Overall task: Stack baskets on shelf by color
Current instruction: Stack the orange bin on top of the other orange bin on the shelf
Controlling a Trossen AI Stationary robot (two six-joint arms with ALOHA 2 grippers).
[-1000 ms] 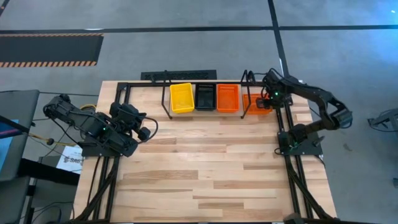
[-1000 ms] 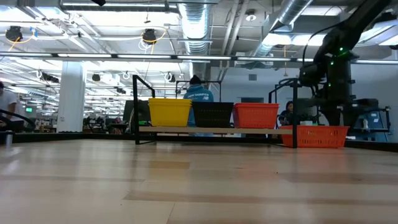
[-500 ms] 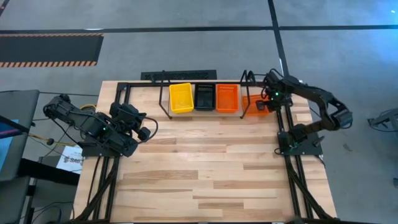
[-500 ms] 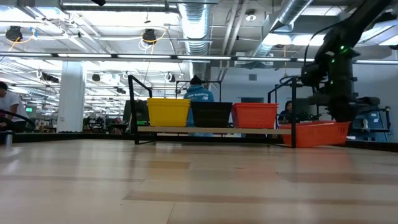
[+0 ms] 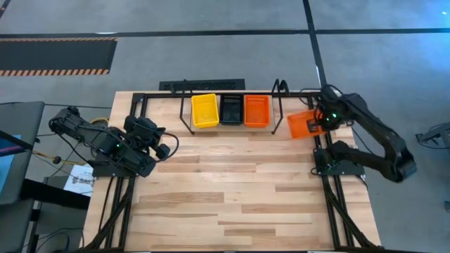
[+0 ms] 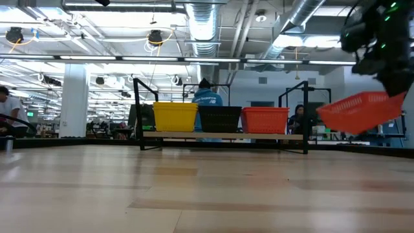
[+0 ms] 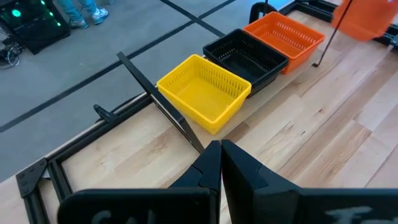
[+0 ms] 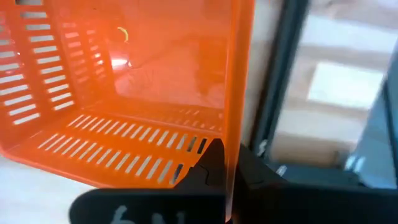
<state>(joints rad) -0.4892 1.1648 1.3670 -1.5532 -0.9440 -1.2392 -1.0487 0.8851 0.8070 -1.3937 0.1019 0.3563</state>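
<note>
On the shelf (image 6: 223,136) at the table's far edge stand a yellow basket (image 5: 205,110), a black basket (image 5: 232,109) and an orange basket (image 5: 256,110) side by side on their bottoms. A second orange basket (image 5: 302,125) hangs in the air right of the shelf's end hoop, with my right gripper (image 5: 325,119) shut on it; the low view shows this held basket (image 6: 359,111) tilted. My left gripper (image 5: 166,144) waits shut above the table's left side, fingers together (image 7: 221,155), touching nothing. My right gripper pinches the orange basket's side wall (image 8: 231,124) on the side toward the table's right edge, one finger inside the basket and one outside. The fingers come from above, pointing down. The basket is lifted clear of the table and tilted, its free end (image 6: 323,115) hanging lower.
Black wire hoops (image 5: 278,105) stand at each end of the shelf, the right one close to the held basket. A black frame rail (image 5: 320,151) runs along the table's right side. Bare wooden tabletop (image 5: 239,190) lies in front of the shelf. People are in the room behind.
My right gripper has shut on the wall of the orange basket that stood on the table right of the shelf. It has then risen and gone toward the table's near and right edges. The basket has lifted clear of the table and tipped.
</note>
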